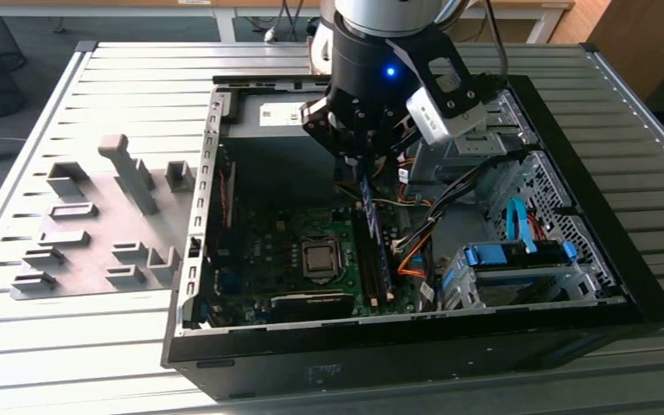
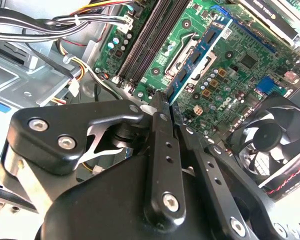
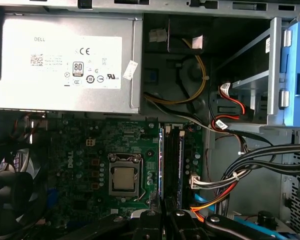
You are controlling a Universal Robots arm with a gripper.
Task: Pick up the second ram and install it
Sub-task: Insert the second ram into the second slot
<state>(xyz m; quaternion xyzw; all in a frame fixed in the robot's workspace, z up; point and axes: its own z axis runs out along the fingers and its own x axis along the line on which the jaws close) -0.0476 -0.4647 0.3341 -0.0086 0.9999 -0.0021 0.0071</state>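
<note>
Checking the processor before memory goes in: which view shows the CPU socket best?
The first wrist view: the CPU socket faces the camera, whole and unobstructed. The exterior view shows it slanted. The second wrist view catches part of it behind the second ram in the jaws.

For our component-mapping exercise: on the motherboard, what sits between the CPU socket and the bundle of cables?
The memory slots lie between the CPU socket and cable bundle, in the first wrist view.

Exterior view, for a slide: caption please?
Gripper holds the second ram in the open computer case.
</note>
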